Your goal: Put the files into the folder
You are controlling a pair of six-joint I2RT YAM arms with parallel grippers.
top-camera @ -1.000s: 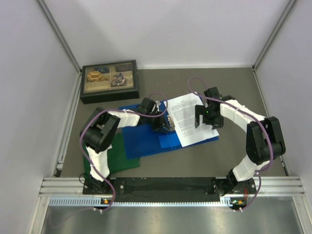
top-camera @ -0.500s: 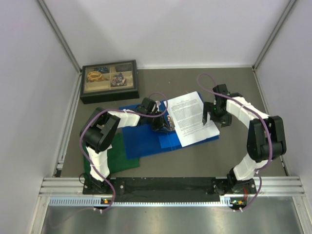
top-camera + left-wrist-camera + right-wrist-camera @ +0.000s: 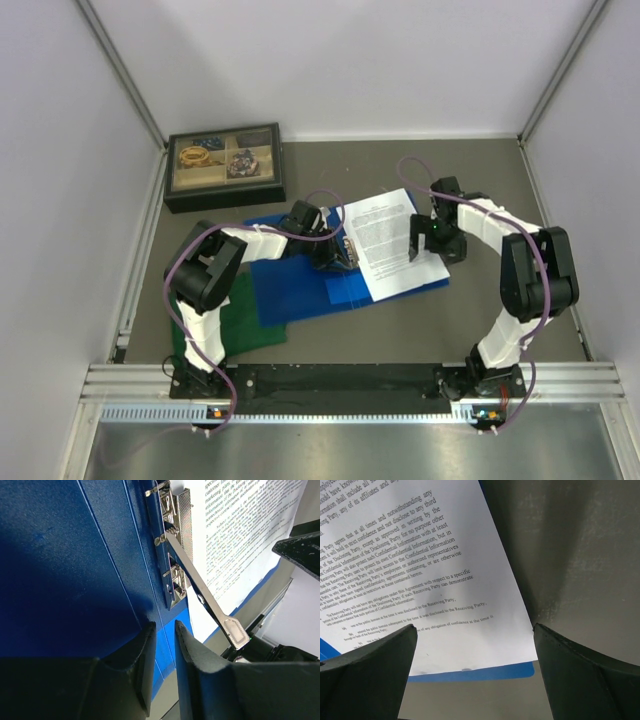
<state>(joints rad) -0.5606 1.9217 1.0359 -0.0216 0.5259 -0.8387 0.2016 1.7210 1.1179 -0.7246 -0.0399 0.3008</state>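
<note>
The folder (image 3: 290, 285) lies open and flat about mid-desk (image 3: 480, 180), w/ its near-left corner over a green cloth (image 3: 235, 325) that sits toward the near-left corner. The files (image 3: 385, 245) lie on the folder's right half, skewed, their far end sticking out past the blue toward the far edge. Text side is up.

The left tool (image 3: 335, 258) is down at the folder's spine, right by the ring mechanism (image 3: 172, 580), whose metal lever (image 3: 200, 595) stands out at an angle. Its jaws show only a slim gap – blue plastic visible through it, but can't tell whether anything is pinched.

The right tool (image 3: 420, 242) hangs over the files' right edge, by the near-right corner of the sheets, jaws spread wide w/ nothing between them – just paper and desk below in the wrist view.

A dark compartment box (image 3: 225, 165) w/ small items sits in the far-left corner.
</note>
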